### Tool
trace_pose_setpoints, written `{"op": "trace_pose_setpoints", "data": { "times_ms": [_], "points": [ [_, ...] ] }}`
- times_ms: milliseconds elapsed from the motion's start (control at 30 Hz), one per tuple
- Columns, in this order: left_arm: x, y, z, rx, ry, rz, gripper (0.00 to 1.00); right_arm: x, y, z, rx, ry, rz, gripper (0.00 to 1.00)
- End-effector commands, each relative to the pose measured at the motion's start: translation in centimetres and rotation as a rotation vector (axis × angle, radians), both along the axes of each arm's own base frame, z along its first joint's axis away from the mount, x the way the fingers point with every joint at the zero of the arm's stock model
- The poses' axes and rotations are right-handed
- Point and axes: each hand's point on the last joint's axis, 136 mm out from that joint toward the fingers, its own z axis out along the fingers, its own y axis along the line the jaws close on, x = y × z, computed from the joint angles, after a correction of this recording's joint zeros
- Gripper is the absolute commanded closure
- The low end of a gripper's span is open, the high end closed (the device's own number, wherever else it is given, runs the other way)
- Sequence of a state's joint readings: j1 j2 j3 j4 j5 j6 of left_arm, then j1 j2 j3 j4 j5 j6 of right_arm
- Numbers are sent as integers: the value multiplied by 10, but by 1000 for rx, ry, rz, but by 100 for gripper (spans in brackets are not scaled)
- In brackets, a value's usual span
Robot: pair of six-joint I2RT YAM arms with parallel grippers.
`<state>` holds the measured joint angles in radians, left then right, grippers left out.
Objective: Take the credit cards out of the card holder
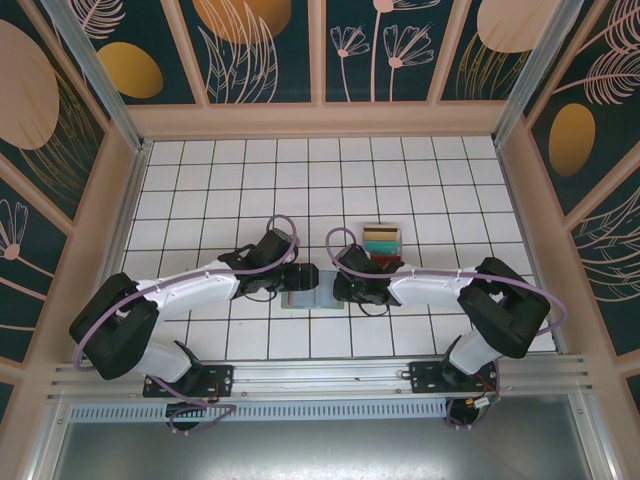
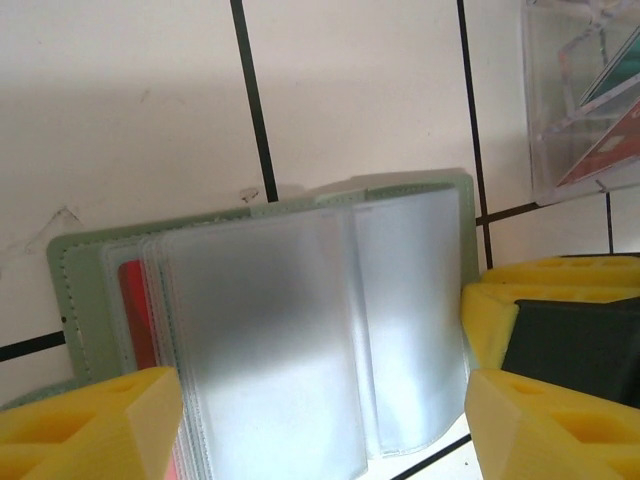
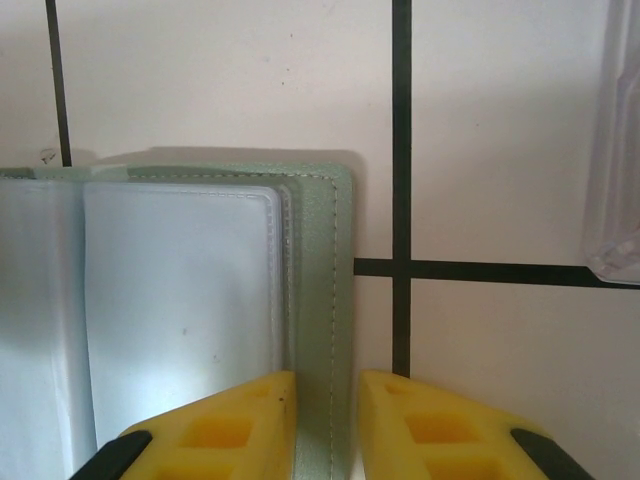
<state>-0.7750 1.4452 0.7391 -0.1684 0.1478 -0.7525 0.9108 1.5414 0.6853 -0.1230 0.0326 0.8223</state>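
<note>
Left tool (image 2: 320, 400): I see it open, above the card holder (image 2: 300, 300).
Right tool (image 3: 327, 390): part open, over the card holder's green edge.
Card holder: open on the bench (image 1: 250, 180), lower centre of top view.
Red card (image 2: 135, 305): in a left sleeve.

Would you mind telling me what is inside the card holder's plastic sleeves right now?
A red card shows in a sleeve near the card holder's left edge in the left wrist view. The frosted sleeves hide whatever else lies inside.
</note>
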Motion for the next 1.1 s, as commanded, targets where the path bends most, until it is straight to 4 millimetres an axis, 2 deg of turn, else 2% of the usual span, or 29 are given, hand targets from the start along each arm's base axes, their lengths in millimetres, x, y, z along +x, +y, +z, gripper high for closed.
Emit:
{"op": "trace_pose_setpoints", "data": {
  "times_ms": [0,433,667,1067],
  "points": [
    [1,-4,6,-9,-15,-19,25,-5,6,-9,11,31,1,76],
    [-9,-1,-25,43,78,-30,26,-6,6,-9,13,33,-3,76],
    [-16,-14,-30,-19,121,-72,29,-5,7,-10,15,33,-1,76],
    [-18,-32,-10,-121,104,-132,26,-6,8,-11,14,37,0,76]
  ]
}}
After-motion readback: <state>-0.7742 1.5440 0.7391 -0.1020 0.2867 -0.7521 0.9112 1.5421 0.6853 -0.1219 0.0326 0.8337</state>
